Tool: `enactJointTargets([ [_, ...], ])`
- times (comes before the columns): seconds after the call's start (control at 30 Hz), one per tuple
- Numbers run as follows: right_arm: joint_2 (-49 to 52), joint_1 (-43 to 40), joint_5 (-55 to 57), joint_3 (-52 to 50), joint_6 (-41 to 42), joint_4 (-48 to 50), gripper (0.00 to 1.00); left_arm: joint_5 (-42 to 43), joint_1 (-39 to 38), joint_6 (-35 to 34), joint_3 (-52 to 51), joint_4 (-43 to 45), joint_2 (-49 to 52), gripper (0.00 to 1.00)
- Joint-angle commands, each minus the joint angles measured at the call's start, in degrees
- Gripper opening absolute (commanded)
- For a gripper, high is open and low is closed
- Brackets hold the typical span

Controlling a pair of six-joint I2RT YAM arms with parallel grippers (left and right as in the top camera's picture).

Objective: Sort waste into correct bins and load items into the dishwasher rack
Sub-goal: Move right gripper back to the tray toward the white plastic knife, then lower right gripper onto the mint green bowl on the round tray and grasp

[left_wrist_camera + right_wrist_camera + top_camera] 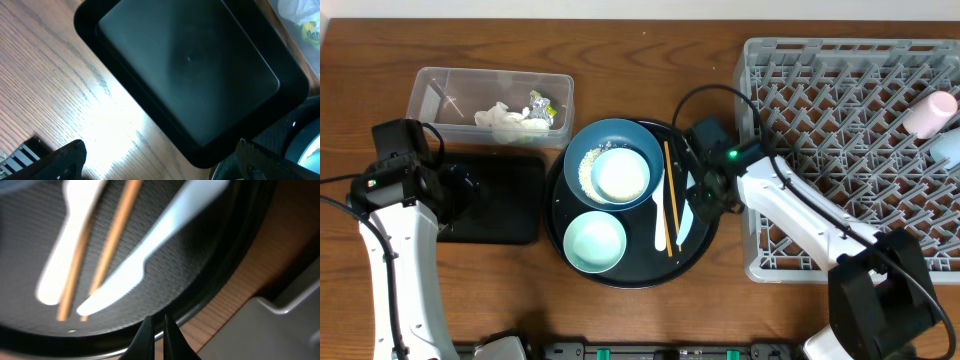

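A: Right gripper [158, 329]?
B: I see its fingers pinched together, empty, over the round tray [210, 270] rim. White knife [125, 282] just ahead, chopsticks [117, 230] beside it.
A: Left gripper [160, 152]?
B: Spread wide over the shallow black tray [190, 65].

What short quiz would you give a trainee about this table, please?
1. True or false: the pink cup is in the rack.
2. Where is the napkin? A) clear tub B) round tray C) white bowl
3. Fill in: the ___ tool has its fingers wide apart.
Key: 1 true; 2 A; 3 left tool.
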Motion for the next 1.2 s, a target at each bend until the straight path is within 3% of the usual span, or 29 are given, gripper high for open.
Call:
enactJointTargets([
  [0.0, 0.26, 0.63, 2.95, -2.43, 2.08, 1.66, 0.04, -0.66, 0.24, -0.48, -0.07, -0.15, 0.35, 0.96],
  [0.63, 0.28, 0.61, 8.87, -9.03, 2.12, 9.01, 0.07, -0.66, 0.24, -0.48, -0.07, -0.13, 0.35, 0.96],
  [1.17, 0.28, 0.70, 3.91, -9.03, 2.54, 10.82, 0.08, -0.66, 0.24, -0.50, -0.07, -0.13, 0.35, 0.96],
])
